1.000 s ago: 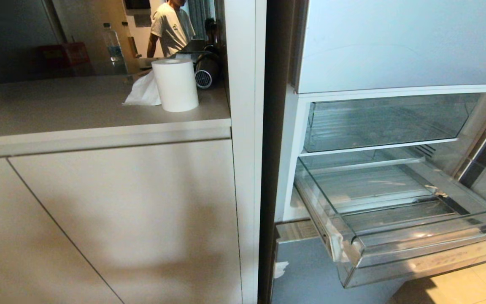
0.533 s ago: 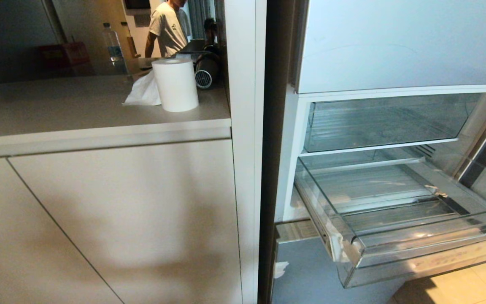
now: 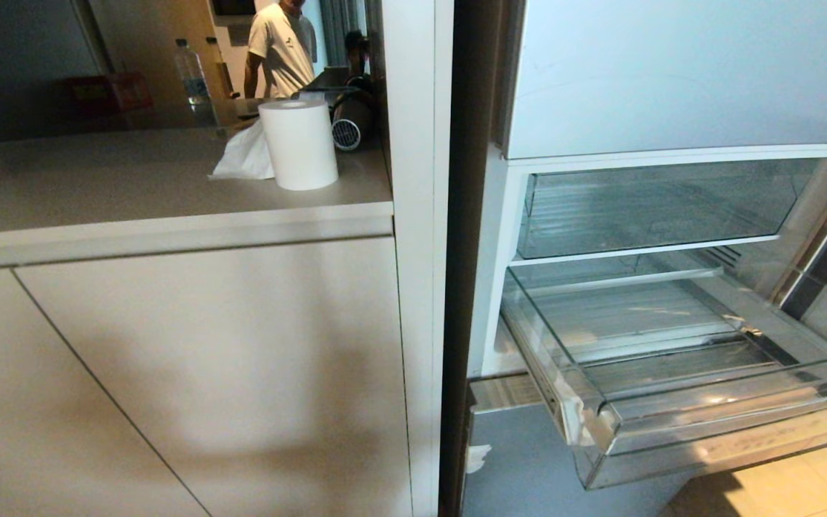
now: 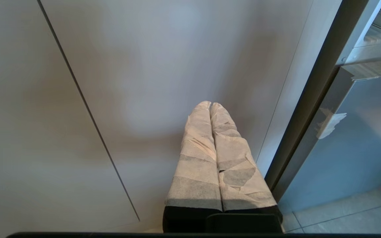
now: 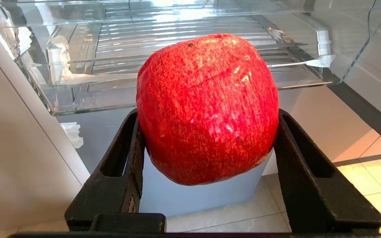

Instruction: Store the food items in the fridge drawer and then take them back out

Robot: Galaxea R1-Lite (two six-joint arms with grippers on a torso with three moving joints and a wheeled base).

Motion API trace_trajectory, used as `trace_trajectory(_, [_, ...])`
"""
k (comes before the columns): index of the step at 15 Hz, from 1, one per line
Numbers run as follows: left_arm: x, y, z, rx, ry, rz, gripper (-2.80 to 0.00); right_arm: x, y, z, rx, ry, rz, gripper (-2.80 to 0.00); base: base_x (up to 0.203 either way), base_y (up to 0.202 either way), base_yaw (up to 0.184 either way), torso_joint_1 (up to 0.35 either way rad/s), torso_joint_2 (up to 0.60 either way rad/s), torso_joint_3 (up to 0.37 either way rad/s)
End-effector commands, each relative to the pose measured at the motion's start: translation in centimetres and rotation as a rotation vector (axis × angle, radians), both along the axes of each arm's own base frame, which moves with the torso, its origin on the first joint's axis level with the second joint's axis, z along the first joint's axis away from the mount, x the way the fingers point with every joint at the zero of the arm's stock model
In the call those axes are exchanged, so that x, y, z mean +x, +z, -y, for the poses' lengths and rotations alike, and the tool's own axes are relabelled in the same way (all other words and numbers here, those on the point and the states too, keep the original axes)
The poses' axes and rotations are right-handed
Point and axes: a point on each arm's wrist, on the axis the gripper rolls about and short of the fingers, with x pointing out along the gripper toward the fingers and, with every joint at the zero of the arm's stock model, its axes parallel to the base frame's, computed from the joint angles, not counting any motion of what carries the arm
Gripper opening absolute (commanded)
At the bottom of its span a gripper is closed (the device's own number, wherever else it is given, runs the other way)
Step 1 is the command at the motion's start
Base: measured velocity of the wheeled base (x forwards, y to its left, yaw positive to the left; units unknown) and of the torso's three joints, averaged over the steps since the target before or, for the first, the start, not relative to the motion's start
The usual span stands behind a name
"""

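Note:
A glossy red apple fills the right wrist view, and my right gripper is shut on it with a black finger pressed to each side. Beyond and above it is the fridge drawer, clear and ribbed. In the head view the drawer stands pulled out of the silver-blue fridge with nothing in it. My left gripper is shut and empty, its taped fingers pointing at a beige cabinet front. Neither arm shows in the head view.
A second clear bin with a flat front sits above the drawer. Left of the fridge are beige cabinets under a counter holding a paper roll and a bottle. A person stands far behind.
The person in the background has shifted slightly to the left. The fridge, the drawer and the counter look the same.

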Motion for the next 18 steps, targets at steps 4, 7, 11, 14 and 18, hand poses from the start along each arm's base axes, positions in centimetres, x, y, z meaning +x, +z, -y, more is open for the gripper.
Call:
trace_trajectory(4, [0.01,-0.02,0.0,0.0,0.0,0.0,-2.8,0.02,-0.02,0.0,0.005,0.0,-0.003,-2.8,-0.117,0.0,0.0,0.009,0.0,0.003])
trace_trajectory(7, [0.01,-0.04,0.0,0.0,0.0,-0.001,-2.8,0.02,-0.02,0.01,0.006,-0.002,-0.003,-2.8,-0.181,0.0,0.002,-0.001,0.0,0.002])
trace_trajectory(11, [0.01,-0.04,0.0,0.0,0.0,-0.001,-2.8,0.02,-0.02,0.0,0.001,0.0,-0.004,-2.8,-0.023,0.0,0.0,-0.003,0.0,0.001])
trace_trajectory(14, [0.01,-0.03,0.0,0.0,0.0,0.0,-2.8,0.02,-0.04,0.0,-0.004,0.0,-0.005,-2.8,0.0,0.0,0.0,0.0,0.0,0.0])
trace_trajectory(18, [0.02,-0.04,0.0,0.0,0.0,-0.003,-2.8,0.02,-0.02,0.0,0.005,0.0,-0.003,-2.8,0.002,0.005,-0.099,0.004,0.0,0.002])
